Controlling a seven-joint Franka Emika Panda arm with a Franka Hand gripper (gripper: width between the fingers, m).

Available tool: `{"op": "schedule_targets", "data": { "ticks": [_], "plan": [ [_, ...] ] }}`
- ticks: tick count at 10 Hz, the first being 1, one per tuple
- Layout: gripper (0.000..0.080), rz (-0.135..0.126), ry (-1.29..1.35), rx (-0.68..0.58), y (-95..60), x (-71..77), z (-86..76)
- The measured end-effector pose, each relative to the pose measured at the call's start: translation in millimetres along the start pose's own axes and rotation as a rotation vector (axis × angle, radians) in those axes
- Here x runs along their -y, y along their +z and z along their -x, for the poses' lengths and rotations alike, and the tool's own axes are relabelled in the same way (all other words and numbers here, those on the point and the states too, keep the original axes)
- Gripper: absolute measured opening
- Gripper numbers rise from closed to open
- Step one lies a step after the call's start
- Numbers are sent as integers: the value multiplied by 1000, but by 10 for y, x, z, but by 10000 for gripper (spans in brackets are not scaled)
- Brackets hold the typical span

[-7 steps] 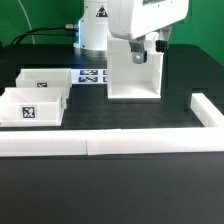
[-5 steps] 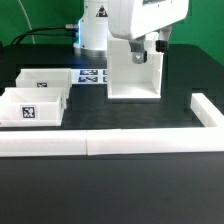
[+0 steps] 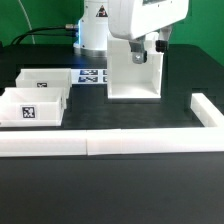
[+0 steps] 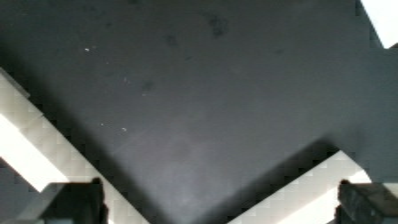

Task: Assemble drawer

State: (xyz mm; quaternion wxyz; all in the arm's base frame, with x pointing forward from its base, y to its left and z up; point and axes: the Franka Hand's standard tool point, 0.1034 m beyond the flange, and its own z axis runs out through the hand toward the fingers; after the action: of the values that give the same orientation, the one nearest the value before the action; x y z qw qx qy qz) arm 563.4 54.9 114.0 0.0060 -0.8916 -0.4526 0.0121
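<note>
At the frame's left, the front drawer tray (image 3: 33,108) and the rear drawer tray (image 3: 45,80) sit close together on the worktop (image 3: 110,190). Next comes the marker board (image 3: 92,75). Centre-right, the tall drawer shell (image 3: 135,78) stands upright with the end effector (image 3: 151,46) in front of it. The wrist view shows the fingertips (image 4: 71,200) spread wide, holding nothing. The parts are probably light, rigid, slick plastic, so pinch a thin wall squarely. A white bar (image 3: 205,110) borders the right.

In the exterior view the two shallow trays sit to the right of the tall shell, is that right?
No, the exterior view shows the rear tray and the front tray on its left of the tall shell.
</note>
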Motion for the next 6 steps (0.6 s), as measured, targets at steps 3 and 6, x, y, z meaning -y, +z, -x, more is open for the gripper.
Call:
{"op": "schedule_targets", "data": {
  "ticks": [3,6],
  "plan": [
    [650,0,0,0,0,0,0],
    [650,0,0,0,0,0,0]
  ]
}}
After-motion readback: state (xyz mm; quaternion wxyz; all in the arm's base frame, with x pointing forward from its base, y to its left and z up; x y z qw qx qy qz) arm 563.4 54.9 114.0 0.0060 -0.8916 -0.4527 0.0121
